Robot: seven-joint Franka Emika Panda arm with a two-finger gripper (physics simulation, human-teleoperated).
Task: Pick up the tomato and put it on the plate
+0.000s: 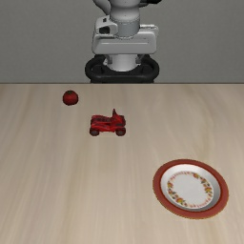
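Observation:
A small red tomato rests on the wooden table at the exterior view's left, near the far edge. A round plate with a red rim and patterned border lies at the exterior view's lower right, with nothing on it. The robot's white arm stands above its black base at the top centre, well above and apart from the tomato.
A red toy car sits on the table between the tomato and the plate, a little right of the tomato. The wooden table spans the whole view, with a grey wall behind it.

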